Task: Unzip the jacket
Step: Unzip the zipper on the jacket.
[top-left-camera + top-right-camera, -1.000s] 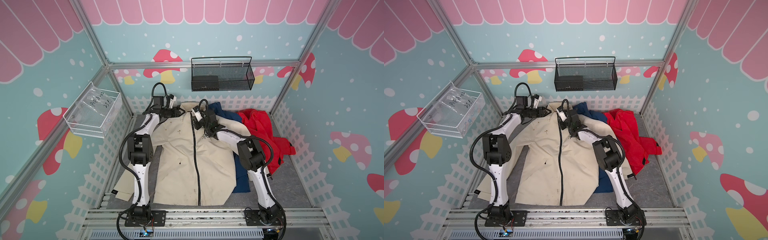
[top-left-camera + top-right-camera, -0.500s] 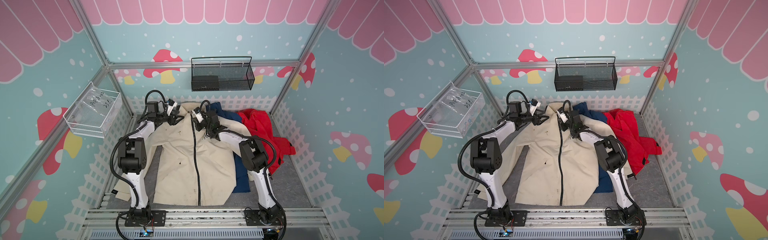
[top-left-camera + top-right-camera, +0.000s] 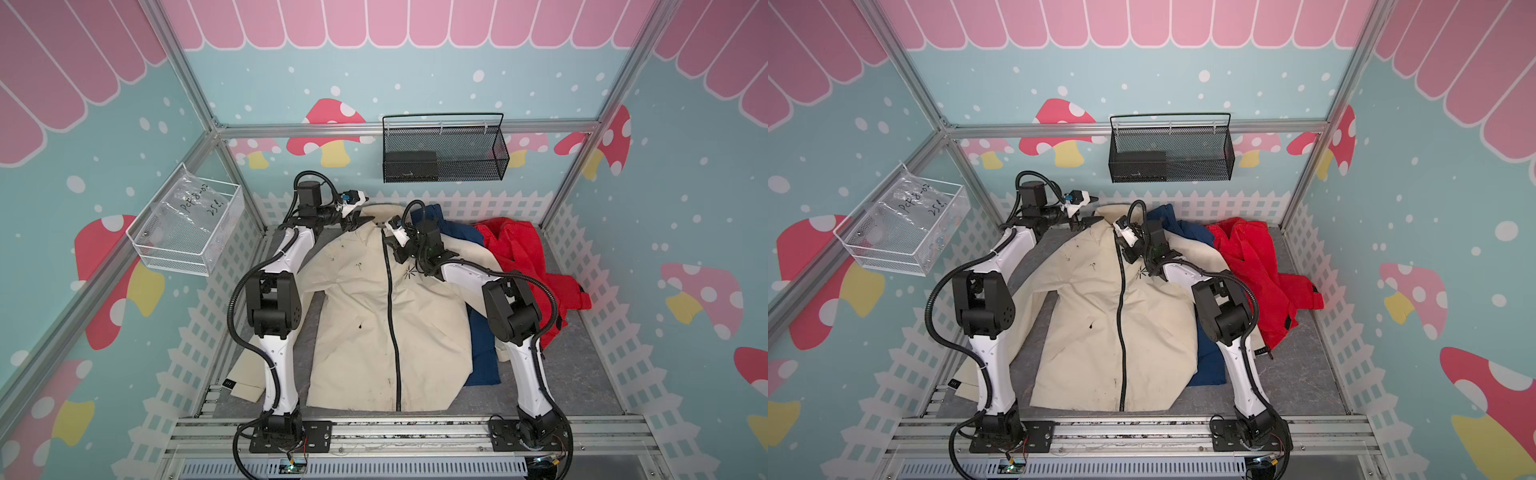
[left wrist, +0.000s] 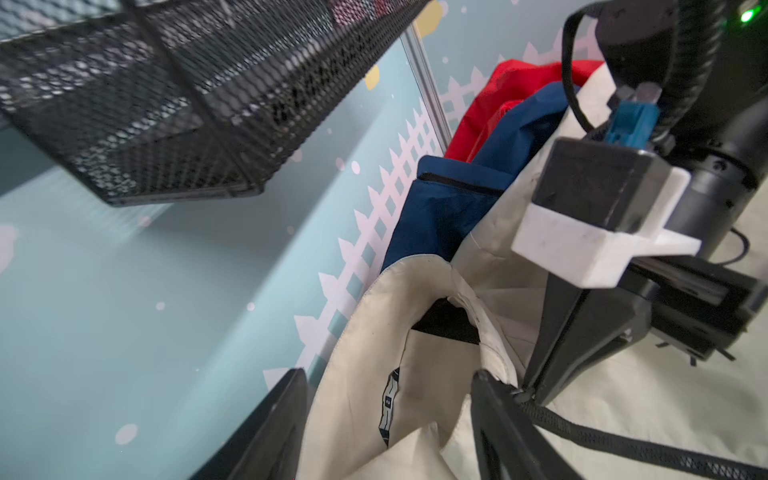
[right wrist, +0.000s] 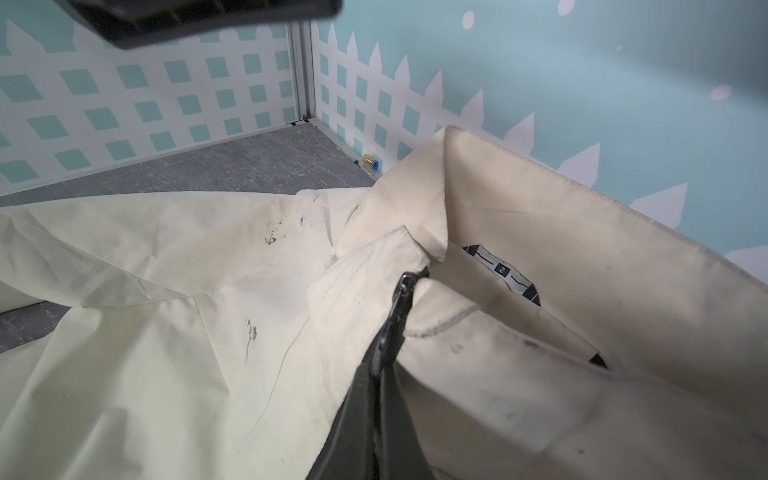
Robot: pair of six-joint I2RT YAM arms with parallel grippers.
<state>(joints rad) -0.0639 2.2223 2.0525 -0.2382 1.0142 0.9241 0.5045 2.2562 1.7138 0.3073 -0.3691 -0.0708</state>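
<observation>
grey floor (image 3: 582,374) | right claw (image 5: 376,374) clamps jacket (image 3: 357,324) zipper pull (image 5: 399,307) | left claw (image 4: 384,376) apart at collar (image 4: 357,332)

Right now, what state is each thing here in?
Beige jacket: spread flat, front up.
Zipper: closed up to the collar.
Right gripper: shut on the zipper pull.
Left gripper: open, astride the collar.
Blue jacket: partly under the beige one.
Red jacket: crumpled, beside it.
Black basket: hanging on the back wall.
Clear bin: hanging on a side wall.

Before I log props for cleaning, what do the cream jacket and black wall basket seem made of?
Cream jacket: probably thin woven cloth, matte; it creases and shows dark stains.
Black wall basket: apparently painted metal mesh on wire rim; see-through.
</observation>
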